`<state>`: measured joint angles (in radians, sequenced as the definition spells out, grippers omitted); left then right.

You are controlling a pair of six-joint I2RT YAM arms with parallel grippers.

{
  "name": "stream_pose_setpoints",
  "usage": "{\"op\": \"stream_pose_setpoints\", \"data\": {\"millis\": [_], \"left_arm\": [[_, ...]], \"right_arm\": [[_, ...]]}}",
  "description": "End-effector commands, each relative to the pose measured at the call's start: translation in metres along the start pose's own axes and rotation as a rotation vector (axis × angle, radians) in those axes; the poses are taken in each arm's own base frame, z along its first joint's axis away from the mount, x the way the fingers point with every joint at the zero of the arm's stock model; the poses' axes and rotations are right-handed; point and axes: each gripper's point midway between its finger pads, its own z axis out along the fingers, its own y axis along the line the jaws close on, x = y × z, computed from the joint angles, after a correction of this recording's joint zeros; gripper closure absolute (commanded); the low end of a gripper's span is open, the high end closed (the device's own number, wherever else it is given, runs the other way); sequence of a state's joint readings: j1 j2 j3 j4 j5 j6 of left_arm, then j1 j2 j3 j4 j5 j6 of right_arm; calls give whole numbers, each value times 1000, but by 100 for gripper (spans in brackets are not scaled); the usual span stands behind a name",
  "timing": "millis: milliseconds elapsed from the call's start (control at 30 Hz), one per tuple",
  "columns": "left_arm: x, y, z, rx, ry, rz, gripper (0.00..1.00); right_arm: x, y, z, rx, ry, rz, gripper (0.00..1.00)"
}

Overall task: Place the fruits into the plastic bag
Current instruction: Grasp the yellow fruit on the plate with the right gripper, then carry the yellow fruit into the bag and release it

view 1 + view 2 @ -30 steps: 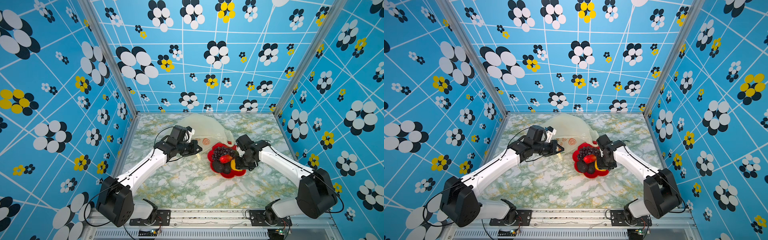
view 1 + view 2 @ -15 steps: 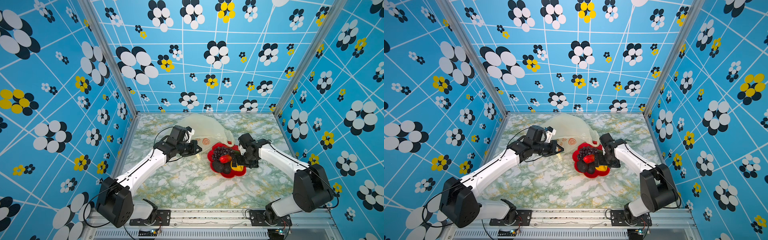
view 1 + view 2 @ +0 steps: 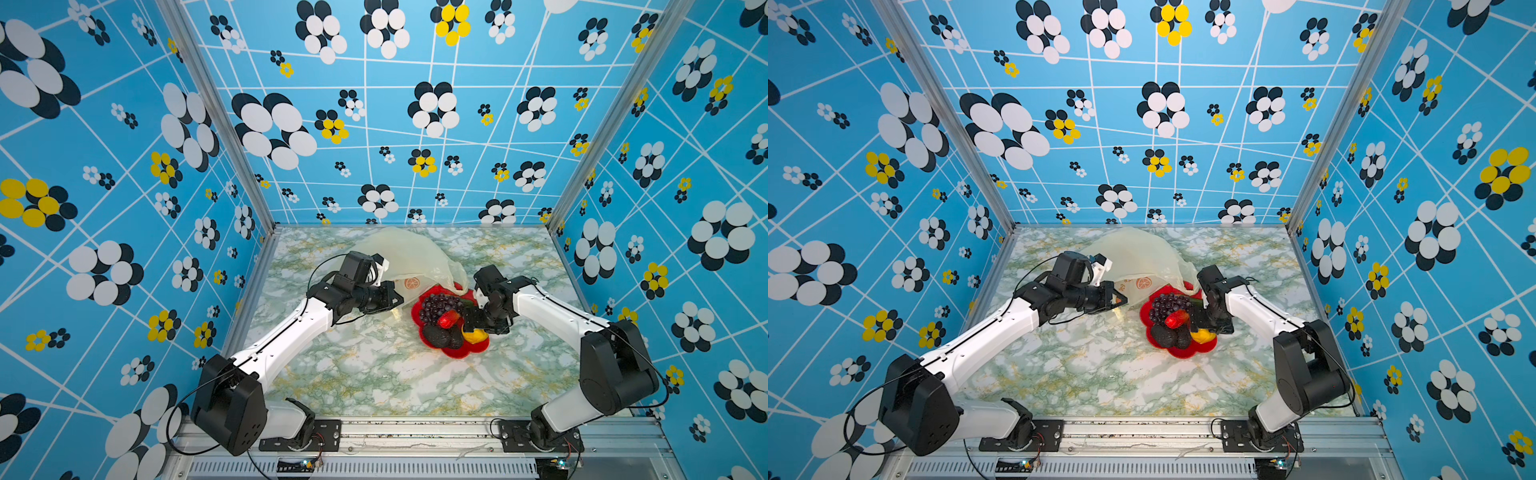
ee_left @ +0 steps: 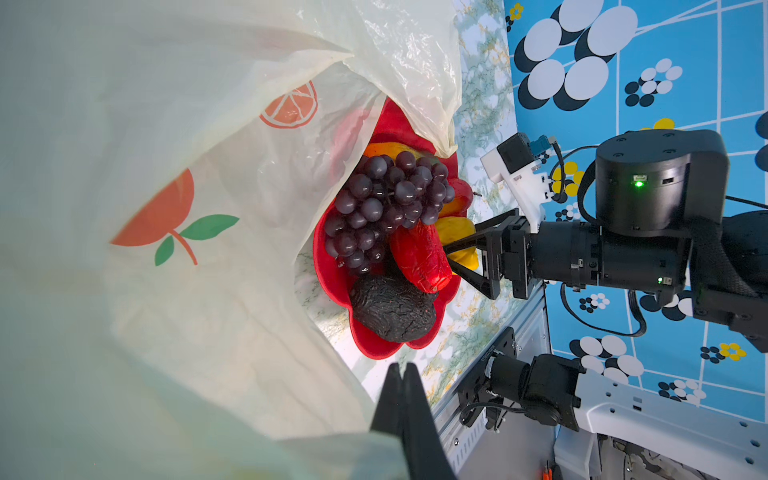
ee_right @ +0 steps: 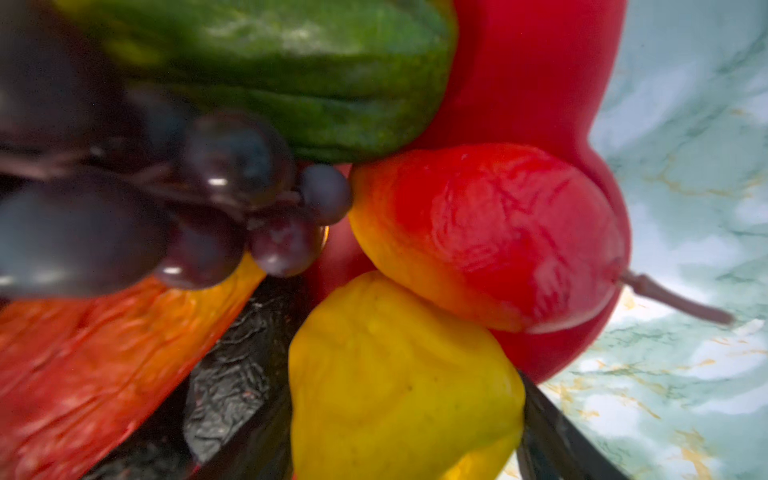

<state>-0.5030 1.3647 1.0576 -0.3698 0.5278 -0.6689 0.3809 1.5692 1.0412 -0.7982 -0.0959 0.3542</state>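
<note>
left end effector [image 4: 402,370] is clamped on the plastic bag [image 4: 187,166] edge, just beside the red plate [image 3: 457,353] on the bench [image 3: 374,374]. right end effector [image 4: 457,255] jaws straddle the yellow fruit [image 5: 399,374] on that plate; i cannot tell whether they pinch it.

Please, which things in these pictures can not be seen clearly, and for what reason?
- Inside of the plastic bag: cloudy film hides it, both top views.
- Right hand on the yellow fruit: fingers cut by the right wrist view's edge; grip unclear.
- Grape bunch: blurred, right wrist view.
- Part of the red plate: under the bag, left wrist view.
</note>
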Motion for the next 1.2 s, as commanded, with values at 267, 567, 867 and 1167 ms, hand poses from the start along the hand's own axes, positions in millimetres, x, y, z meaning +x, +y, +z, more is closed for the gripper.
{"op": "stream_pose_setpoints", "data": {"millis": [267, 567, 867, 1167], "left_arm": [[-9, -9, -5, 20, -14, 27, 100], [-10, -14, -10, 35, -27, 37, 100], [-10, -21, -13, 62, -32, 36, 100], [-13, -29, -6, 99, -25, 38, 100]], "right_arm": [[2, 4, -36, -29, -50, 6, 51], [-12, 45, -105, -272, -203, 81, 50], [-59, 151, -105, -591, -208, 78, 51], [-83, 233, -57, -699, -85, 42, 52]]}}
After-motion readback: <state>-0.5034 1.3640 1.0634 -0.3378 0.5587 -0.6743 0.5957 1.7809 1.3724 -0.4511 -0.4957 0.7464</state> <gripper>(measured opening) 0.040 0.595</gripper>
